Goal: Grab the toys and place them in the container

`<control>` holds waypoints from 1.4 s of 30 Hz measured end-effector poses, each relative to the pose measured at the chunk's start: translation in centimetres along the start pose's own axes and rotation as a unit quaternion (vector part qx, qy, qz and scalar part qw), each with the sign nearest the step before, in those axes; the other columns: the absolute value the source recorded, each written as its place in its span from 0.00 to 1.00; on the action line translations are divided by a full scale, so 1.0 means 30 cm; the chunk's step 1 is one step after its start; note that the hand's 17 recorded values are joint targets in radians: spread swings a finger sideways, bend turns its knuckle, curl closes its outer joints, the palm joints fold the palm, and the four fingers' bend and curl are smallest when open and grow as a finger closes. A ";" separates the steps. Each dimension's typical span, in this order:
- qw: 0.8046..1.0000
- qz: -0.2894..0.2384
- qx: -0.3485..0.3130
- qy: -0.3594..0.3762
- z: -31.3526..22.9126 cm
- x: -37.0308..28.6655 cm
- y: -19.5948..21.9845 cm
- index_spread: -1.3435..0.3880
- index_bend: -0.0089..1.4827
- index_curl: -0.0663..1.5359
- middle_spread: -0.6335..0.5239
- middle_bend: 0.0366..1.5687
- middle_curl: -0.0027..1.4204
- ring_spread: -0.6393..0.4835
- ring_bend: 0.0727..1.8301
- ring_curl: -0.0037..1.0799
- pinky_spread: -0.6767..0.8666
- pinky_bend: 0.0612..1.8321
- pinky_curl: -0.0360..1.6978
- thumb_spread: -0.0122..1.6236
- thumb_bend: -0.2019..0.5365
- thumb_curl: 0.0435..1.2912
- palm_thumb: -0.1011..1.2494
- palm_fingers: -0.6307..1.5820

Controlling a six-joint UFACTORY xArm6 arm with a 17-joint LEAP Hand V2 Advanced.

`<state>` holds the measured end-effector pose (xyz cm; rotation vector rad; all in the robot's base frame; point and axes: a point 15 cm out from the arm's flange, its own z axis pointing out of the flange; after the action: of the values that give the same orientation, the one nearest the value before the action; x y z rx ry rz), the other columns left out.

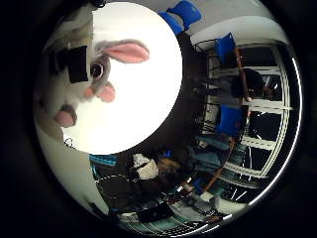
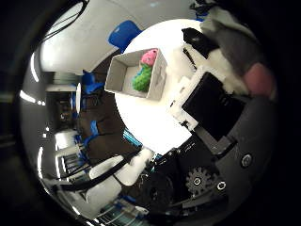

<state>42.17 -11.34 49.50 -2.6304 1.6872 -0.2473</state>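
While the little-finger view shows the hand [image 1: 74, 64] curled round a grey-and-white plush rabbit [image 1: 106, 69] above the white desk [image 1: 143, 99], the thumb view shows a white container [image 2: 117, 70] there, holding seemingly pink and green toys [image 2: 143, 75].

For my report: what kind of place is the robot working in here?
Probably an office or meeting room: a round white table, blue chairs around it, and large glazed windows or partitions behind. A box with toys sits on the table.

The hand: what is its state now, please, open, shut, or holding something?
Right hand: fingers shut on the grey and white plush rabbit with pink ears.
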 end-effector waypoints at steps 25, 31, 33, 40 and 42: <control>0.987 -0.072 0.107 -0.091 -0.142 -0.762 -0.401 0.62 0.64 0.59 0.44 0.88 0.48 0.40 0.78 0.61 0.29 0.61 0.66 0.59 0.25 0.54 0.82 0.80; 0.985 -0.076 0.086 -0.126 -0.045 -0.832 -0.467 0.62 0.64 0.59 0.44 0.88 0.48 0.39 0.76 0.62 0.29 0.61 0.66 0.60 0.24 0.54 0.80 0.79; 0.984 -0.075 0.082 -0.139 -0.021 -0.851 -0.484 0.62 0.61 0.58 0.44 0.87 0.47 0.39 0.75 0.61 0.28 0.59 0.63 0.63 0.23 0.51 0.75 0.79; 0.984 -0.089 0.044 -0.145 0.093 -0.851 -0.499 0.56 0.19 0.49 0.38 0.64 0.38 0.34 0.65 0.50 0.12 0.50 0.47 0.70 0.24 0.41 0.62 0.58; 0.983 -0.102 0.032 -0.148 0.123 -0.847 -0.494 0.50 0.23 0.46 0.39 0.55 0.35 0.38 0.56 0.45 0.25 0.40 0.46 0.72 0.25 0.38 0.61 0.42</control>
<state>45.67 17.56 43.92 -2.6333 1.3019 0.0855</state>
